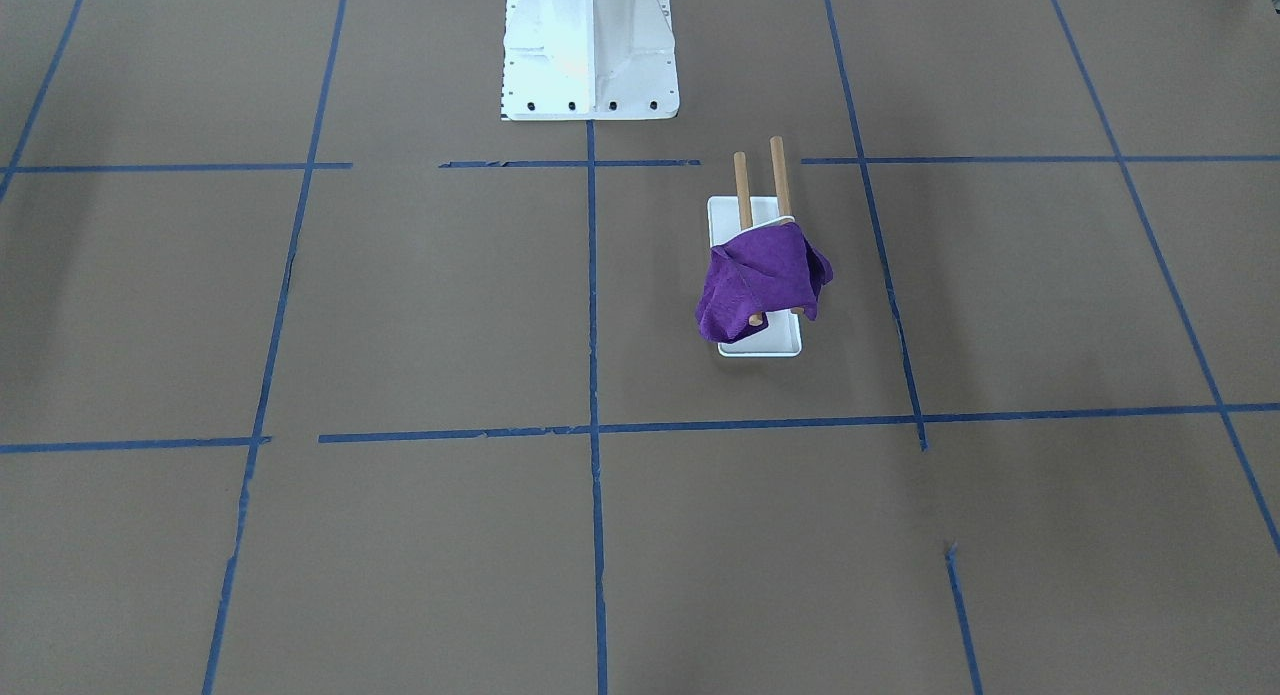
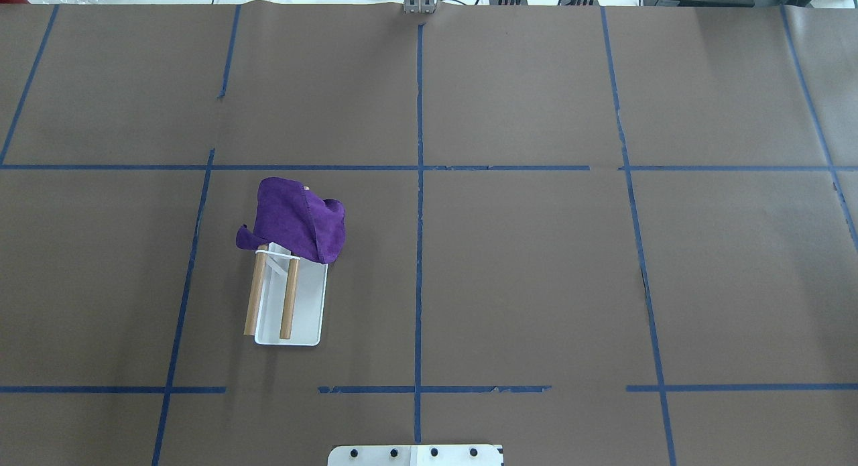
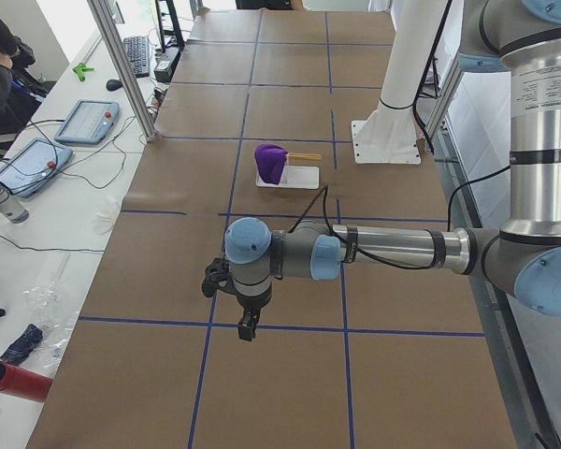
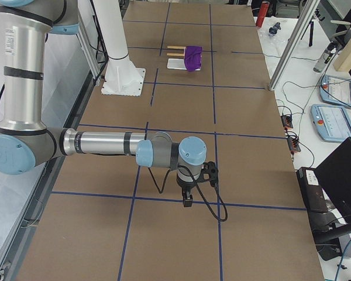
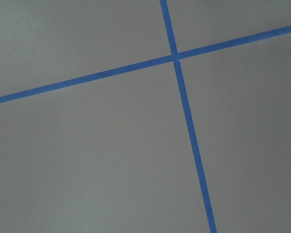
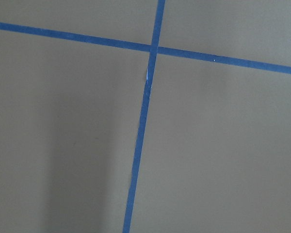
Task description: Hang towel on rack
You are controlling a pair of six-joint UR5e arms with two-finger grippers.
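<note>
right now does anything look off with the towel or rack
The purple towel is bunched in a rumpled heap over one end of the rack's two rods, the end farther from the robot, a corner flaring sideways. The rest of both rods is bare. Nothing looks damaged.

Blue tape lines (image 2: 419, 251) grid the brown paper-covered counter (image 2: 536, 271), and beside it a white bench (image 3: 65, 276) carries two tablets (image 3: 86, 122) and a black keyboard (image 3: 136, 56) under even light.

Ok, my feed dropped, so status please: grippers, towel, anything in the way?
Grippers: left gripper and right gripper hang far from the rack, side views only, state unclear. Purple towel bunched over outer ends of both rods. Nothing blocking.
</note>
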